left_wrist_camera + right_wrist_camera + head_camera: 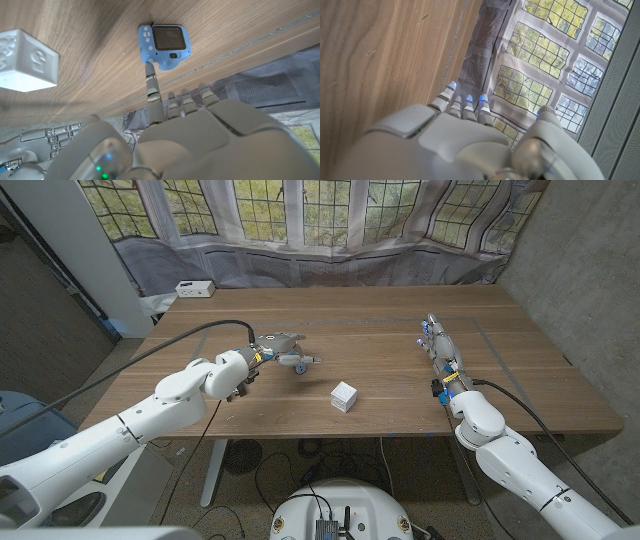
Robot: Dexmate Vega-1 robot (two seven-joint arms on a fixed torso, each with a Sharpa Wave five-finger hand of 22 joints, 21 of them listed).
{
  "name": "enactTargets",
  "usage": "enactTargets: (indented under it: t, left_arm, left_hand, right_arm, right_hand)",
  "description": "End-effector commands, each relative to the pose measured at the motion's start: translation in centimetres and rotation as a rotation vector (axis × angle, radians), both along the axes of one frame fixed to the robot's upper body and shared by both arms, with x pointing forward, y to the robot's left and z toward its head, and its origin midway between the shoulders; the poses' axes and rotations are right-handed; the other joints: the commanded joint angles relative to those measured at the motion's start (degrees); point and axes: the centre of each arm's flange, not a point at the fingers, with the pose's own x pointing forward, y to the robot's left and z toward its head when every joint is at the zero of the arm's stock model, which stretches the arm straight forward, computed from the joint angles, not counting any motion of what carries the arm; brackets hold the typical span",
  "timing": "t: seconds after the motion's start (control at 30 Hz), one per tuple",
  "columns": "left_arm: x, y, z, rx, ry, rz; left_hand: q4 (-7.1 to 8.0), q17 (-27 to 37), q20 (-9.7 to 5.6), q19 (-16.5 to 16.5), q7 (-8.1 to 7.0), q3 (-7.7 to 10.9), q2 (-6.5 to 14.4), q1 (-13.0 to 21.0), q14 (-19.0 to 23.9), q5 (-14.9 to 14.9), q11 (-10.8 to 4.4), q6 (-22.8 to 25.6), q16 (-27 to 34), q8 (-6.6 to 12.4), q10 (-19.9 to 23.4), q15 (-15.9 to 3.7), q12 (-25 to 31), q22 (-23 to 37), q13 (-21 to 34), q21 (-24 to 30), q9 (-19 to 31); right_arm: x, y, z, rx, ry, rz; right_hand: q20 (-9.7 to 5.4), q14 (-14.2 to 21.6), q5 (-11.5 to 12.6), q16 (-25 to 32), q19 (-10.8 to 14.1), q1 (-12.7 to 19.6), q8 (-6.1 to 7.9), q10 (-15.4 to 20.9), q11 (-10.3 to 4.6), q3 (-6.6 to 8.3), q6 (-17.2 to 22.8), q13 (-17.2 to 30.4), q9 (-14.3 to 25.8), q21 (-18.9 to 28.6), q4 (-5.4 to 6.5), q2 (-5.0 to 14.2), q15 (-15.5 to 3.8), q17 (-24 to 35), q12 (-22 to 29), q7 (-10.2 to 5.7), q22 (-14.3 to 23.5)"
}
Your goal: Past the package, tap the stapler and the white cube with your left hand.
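My left hand (pixel 268 351) reaches over the table's middle left with its fingers stretched out. One fingertip (pixel 149 70) hovers above a small blue device (pixel 164 44) with a dark screen and white buttons; it looks like a toy camera, not a stapler. The same device (pixel 298 361) lies beneath the hand's fingers. A white cube (pixel 344 396) with embossed faces sits nearer the front edge, apart from the hand, and shows again as the cube (pixel 26 61). My right hand (pixel 441 350) stands on its edge at the right, fingers straight, holding nothing.
A small white box (pixel 194 289) sits at the table's far left corner. The wooden table (pixel 380 320) ends at a curtained window wall behind. My right hand's fingers (pixel 465 102) point toward that far edge.
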Motion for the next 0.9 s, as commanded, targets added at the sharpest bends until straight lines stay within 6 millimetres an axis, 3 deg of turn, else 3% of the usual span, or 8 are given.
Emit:
enactTargets:
  t: [0.03,0.3,0.6,0.9]
  left_arm:
    - [-0.32,0.25,0.13,-0.042,-0.024,-0.023]
    - [-0.36,0.39,0.06,-0.053,-0.028,-0.018]
    - [-0.39,0.54,0.04,-0.060,-0.030,-0.008]
    - [-0.50,0.55,0.00,-0.050,-0.045,0.004]
  left_hand:
    - [-0.04,0.07,-0.06,0.36,0.29,0.02,0.95,0.43,1.13,0.32,-0.02,1.34,0.42,0.30,1.19,-0.04,0.75,0.31,0.18,0.61,0.13]
    - [-0.17,0.05,-0.04,0.76,0.54,0.18,1.28,0.88,1.72,0.34,0.02,1.88,0.47,0.35,1.71,-0.01,0.88,0.31,0.18,0.72,0.14]
    - [-0.36,0.04,0.02,1.24,1.49,0.41,1.83,1.62,2.43,0.31,0.11,5.72,0.37,1.47,1.95,0.02,0.83,0.31,0.19,0.79,0.29]
    - [-0.42,0.04,0.04,1.33,1.57,0.48,1.99,1.84,2.80,0.28,0.10,5.77,0.40,1.32,2.02,0.15,0.82,0.31,0.20,0.78,0.34]
  right_arm:
    - [0.07,0.03,-0.20,0.006,0.005,0.000]
    - [0.14,0.08,-0.18,-0.004,0.004,0.001]
    - [0.19,0.08,-0.18,-0.001,0.008,0.004]
    - [0.23,0.13,-0.25,0.003,0.010,0.003]
  right_hand:
    - [0.44,0.15,0.40,-0.09,-0.07,-0.41,0.09,0.33,0.41,0.29,0.48,0.18,0.13,-0.15,-0.36,0.20,0.19,0.31,-0.35,0.07,0.27]
    - [0.40,0.16,0.40,-0.10,-0.09,-0.45,0.07,0.37,0.34,0.28,0.46,0.18,0.13,-0.13,-0.40,0.21,0.17,0.32,-0.36,0.01,0.28]
    - [0.46,0.15,0.40,-0.12,-0.13,-0.50,0.08,0.38,0.31,0.26,0.53,0.19,0.13,-0.13,-0.42,0.20,0.21,0.32,-0.39,-0.03,0.28]
    - [0.47,0.21,0.40,-0.11,-0.14,-0.57,0.06,0.42,0.31,0.25,0.53,0.19,0.14,-0.11,-0.43,0.21,0.18,0.33,-0.40,-0.09,0.28]
